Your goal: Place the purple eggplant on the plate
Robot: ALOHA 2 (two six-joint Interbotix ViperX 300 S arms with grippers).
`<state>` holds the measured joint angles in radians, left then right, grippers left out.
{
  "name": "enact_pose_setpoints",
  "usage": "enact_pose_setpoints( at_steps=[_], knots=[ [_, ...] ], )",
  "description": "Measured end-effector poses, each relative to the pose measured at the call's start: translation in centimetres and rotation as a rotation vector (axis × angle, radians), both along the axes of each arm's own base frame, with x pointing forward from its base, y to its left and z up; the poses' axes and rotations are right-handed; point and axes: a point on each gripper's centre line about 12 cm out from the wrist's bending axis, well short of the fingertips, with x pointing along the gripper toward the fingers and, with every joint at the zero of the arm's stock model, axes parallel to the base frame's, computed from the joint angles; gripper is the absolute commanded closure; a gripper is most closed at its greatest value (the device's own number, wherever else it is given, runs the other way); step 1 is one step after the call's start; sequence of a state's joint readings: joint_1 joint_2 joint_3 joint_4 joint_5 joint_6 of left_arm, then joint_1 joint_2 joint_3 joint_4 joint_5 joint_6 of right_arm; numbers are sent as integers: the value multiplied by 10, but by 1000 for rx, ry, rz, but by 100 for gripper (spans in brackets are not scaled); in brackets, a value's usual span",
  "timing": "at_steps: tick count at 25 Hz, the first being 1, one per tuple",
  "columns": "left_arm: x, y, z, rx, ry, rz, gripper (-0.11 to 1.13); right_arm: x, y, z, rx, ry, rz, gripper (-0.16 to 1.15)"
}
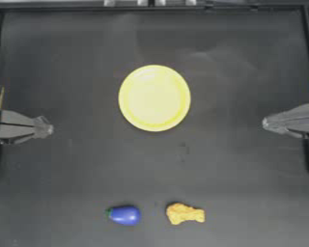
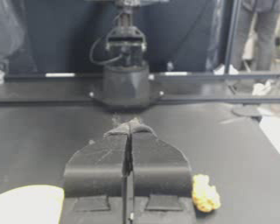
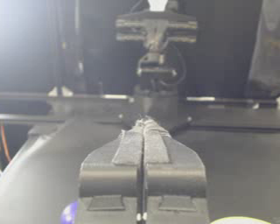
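Purple eggplant [image 1: 124, 215] lay near, well apart from the plate [image 1: 154, 98]. Both left gripper [image 1: 46, 128] and right gripper [image 1: 268, 123] sat clenched, empty; grabbing the neighbouring yellow-orange piece [image 1: 185, 213] looked the likeliest slip.

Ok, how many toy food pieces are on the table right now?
2. The purple eggplant lies near the table's lower edge in the top view, and a lumpy yellow-orange piece lies just to its right, apart from it. Neither is on the plate. Nothing seems hidden.
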<state>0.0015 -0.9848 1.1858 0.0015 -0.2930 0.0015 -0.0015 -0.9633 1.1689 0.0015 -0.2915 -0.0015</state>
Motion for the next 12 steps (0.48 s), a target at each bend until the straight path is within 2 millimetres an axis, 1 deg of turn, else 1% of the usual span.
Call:
enact_pose_setpoints(
  at_steps=[1, 2, 3, 4, 7, 9, 10, 12],
  knots=[
    [0, 0, 0, 2, 2, 0, 105, 0, 0, -1, 2, 2, 0, 100],
    [0, 0, 0, 3, 5, -1, 103, -1, 0, -3, 3, 6, 0, 98],
    [0, -1, -1, 5, 8, -3, 98, -1, 0, -5, 3, 9, 0, 94],
    [0, -1, -1, 6, 11, -4, 95, -1, 0, -5, 3, 11, 0, 92],
    [0, -1, -1, 14, 12, -6, 94, -1, 0, -6, 3, 15, 0, 86],
    [0, -1, -1, 17, 11, -6, 91, -1, 0, -6, 3, 15, 0, 82],
    [0, -1, -1, 20, 12, -6, 87, -1, 0, -6, 2, 15, 0, 78],
    [0, -1, -1, 21, 12, -6, 69, -1, 0, -6, -8, 15, 1, 61]
  ],
)
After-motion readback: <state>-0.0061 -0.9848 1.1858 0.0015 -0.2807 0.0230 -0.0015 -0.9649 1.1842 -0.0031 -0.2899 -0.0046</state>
